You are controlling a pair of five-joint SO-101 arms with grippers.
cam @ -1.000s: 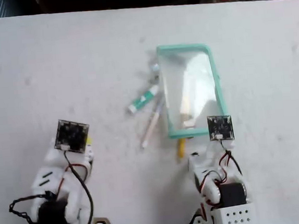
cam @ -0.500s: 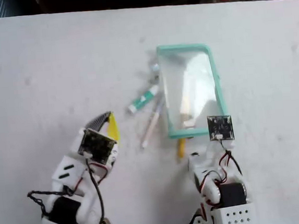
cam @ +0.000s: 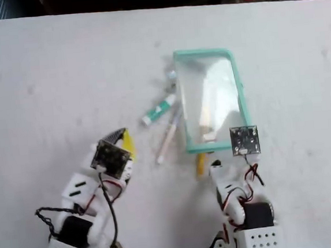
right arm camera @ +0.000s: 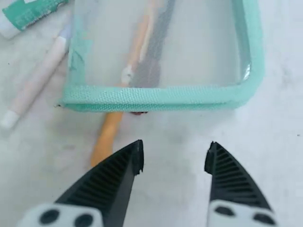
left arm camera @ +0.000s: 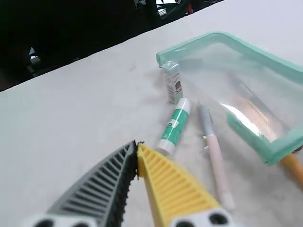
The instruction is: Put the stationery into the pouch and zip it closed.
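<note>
the soft clear pouch [cam: 242, 94] lies flat just ahead of the open right gripper [right arm camera: 174, 153], and the glue stick [cam: 158, 109] and pen [cam: 168, 136] beside it, near the closed empty left gripper [left arm camera: 137, 150], look light, stiff and ready to roll, so i would pinch each at mid-length.

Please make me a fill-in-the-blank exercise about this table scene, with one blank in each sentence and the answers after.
The left gripper is ___ and holds nothing.
The right gripper is ___, near the clear pouch with mint-green trim.
The green and white tube lies on the white table, not yet ___ the pouch.
Missing words: shut; open; inside.
</note>
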